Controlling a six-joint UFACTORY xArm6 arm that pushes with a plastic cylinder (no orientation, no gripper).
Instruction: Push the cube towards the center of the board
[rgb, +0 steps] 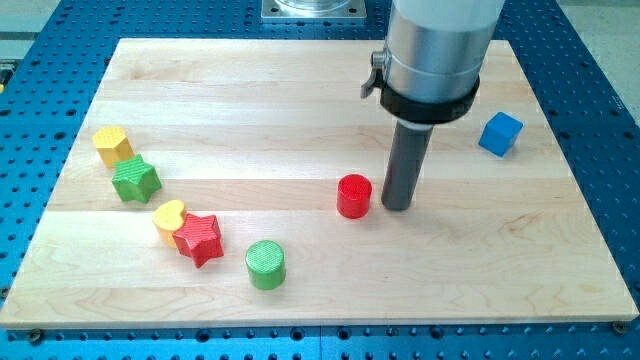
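The blue cube (500, 133) sits near the board's (300, 100) right edge, at about 2 o'clock from board centre. The rod's tip (397, 207) rests on the board at roughly 8 o'clock from the cube, well apart from it; being a plain rod, it clamps nothing. Just beside the tip, at 9 o'clock, stands a red cylinder (353, 196). Farther left lie a green cylinder (266, 265), red star (199, 238), yellow heart (169, 216), green star (136, 180) and a yellow block (113, 145).
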